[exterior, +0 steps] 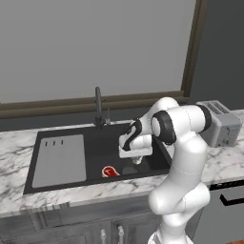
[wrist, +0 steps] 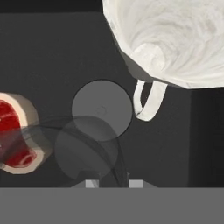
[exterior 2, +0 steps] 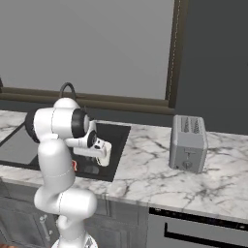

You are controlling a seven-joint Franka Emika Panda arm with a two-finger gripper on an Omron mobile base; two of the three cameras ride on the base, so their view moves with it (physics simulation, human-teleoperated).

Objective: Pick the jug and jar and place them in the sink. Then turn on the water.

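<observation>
Gripper (wrist: 113,181) clasps translucent cylindrical jar (wrist: 94,135) beside marbled, flared jug (wrist: 175,39).

View down into the sink (wrist: 57,52): the grey translucent jar (wrist: 94,131) at centre, the white jug (wrist: 175,39) with handle at upper right, a raw steak (wrist: 15,135) at left.

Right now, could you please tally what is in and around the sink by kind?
Jugs: 1, the jug
Jars: 1, the jar
Raw steaks: 1, the steak
Toasters: 1, the toaster
Faucets: 1, the faucet
Total: 5
</observation>
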